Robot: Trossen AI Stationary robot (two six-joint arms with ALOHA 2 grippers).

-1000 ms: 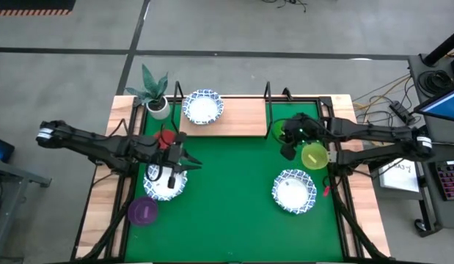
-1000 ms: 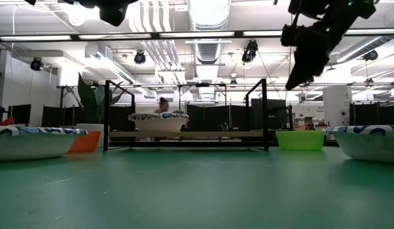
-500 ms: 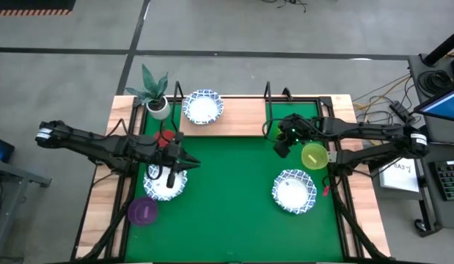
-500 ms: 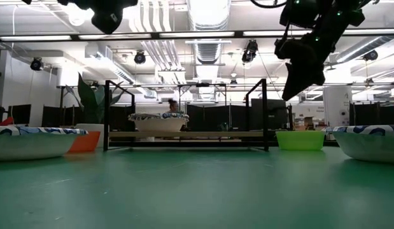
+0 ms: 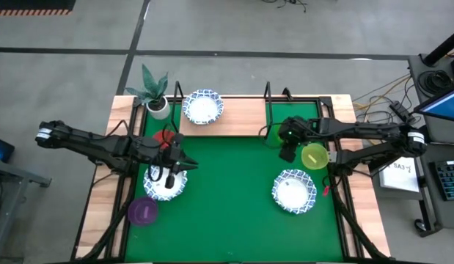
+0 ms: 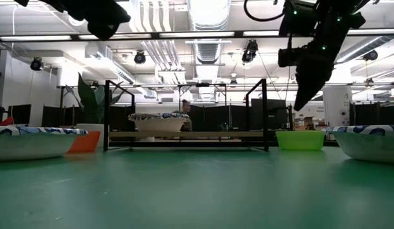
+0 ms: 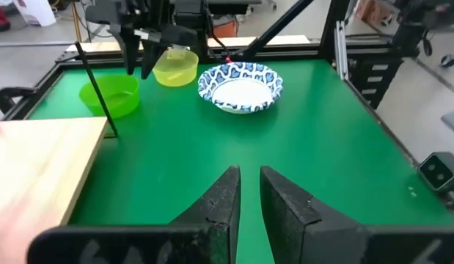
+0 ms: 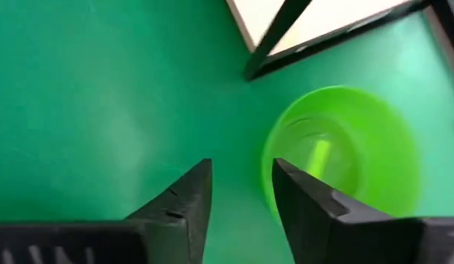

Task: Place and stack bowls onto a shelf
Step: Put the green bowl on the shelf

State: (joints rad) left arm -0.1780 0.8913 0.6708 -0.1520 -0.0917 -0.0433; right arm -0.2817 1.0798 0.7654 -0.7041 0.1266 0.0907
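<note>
The shelf [image 5: 241,117] stands at the far middle of the green mat, and one blue-patterned bowl [image 5: 202,108] rests on its board. A green bowl [image 5: 271,134] sits on the mat by the shelf's right end. My right gripper [image 8: 241,191] hangs open just above this bowl's near rim [image 8: 274,183], fingers slanting down and clear of it in the low view [image 6: 303,102]. My left gripper [image 7: 249,191] is nearly shut, above the mat beside the left blue-patterned bowl [image 5: 162,187].
A yellow-green bowl [image 5: 314,156] and another blue-patterned bowl [image 5: 294,191] sit on the mat's right side. A red bowl [image 5: 165,136] and a purple bowl [image 5: 144,211] are on the left. A potted plant [image 5: 155,92] stands at the shelf's left end. The mat's middle is bare.
My right gripper has gone down and a little toward the table's left edge, ending over the green bowl with its fingers tipped more steeply downward. The bowls have stayed where they were.
</note>
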